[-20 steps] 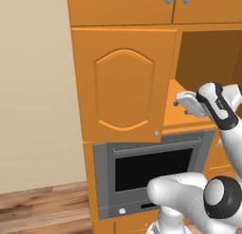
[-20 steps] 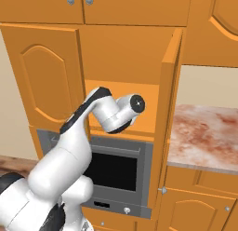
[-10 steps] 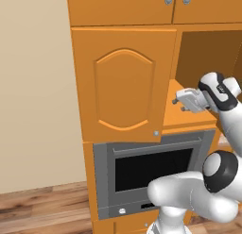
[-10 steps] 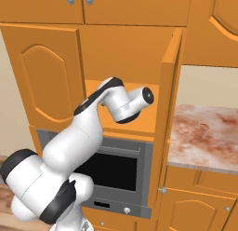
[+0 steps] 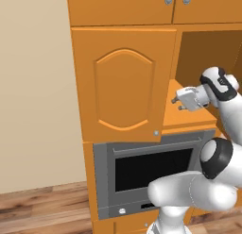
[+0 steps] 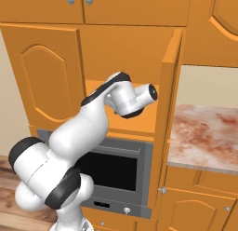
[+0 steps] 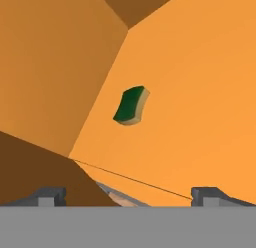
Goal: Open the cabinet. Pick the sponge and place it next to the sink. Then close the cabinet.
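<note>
The cabinet (image 5: 124,87) has its left door ajar, while its right door (image 6: 170,90) stands swung out, edge-on in the right base view. Inside, the sponge (image 7: 131,106), a small green block with a yellowish side, lies on the orange shelf (image 7: 190,117) near the inner wall. My gripper (image 5: 178,101) is inside the open half, just above the shelf, pointing left toward the space behind the left door. It is open with nothing between its fingers. In the hand view the gripper (image 7: 129,196) is still short of the sponge, which lies ahead between the two fingertips.
A grey oven (image 5: 151,167) sits right below the cabinet shelf. Shorter orange doors (image 5: 123,6) run above. A marbled counter (image 6: 204,137) lies to the right of the open door. My own forearm (image 6: 125,97) fills the cabinet opening in the right base view.
The hand has pushed a little further into the cabinet and the wrist has turned. The gripper stays open and the sponge has not moved.
</note>
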Available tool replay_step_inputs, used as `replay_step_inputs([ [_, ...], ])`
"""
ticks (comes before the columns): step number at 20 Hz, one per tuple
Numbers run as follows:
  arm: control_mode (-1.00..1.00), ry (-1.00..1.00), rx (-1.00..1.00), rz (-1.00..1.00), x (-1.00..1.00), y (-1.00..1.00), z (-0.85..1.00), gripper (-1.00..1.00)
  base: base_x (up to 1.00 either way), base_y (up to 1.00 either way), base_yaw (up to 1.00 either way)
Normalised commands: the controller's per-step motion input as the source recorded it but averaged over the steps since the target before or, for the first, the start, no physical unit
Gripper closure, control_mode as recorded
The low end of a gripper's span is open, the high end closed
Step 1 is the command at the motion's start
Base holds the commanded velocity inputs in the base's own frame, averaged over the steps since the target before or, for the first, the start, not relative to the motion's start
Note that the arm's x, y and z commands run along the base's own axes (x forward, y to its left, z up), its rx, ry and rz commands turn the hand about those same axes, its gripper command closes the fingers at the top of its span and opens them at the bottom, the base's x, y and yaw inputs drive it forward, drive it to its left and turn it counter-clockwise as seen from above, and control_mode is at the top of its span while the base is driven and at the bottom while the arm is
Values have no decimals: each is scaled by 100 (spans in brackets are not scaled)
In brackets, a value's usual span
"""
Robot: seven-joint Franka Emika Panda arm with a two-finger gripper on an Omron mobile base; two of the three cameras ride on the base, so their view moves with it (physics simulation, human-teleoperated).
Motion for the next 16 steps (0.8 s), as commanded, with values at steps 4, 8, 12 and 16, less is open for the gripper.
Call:
replay_step_inputs([
  [4,-100,0,9,10,-7,40,0,-100,0,0,0],
  [8,-100,0,7,6,-3,51,0,-100,0,0,0],
  [12,-100,0,6,5,0,47,0,-100,0,0,0],
  [16,-100,0,6,5,-6,44,0,-100,0,0,0],
])
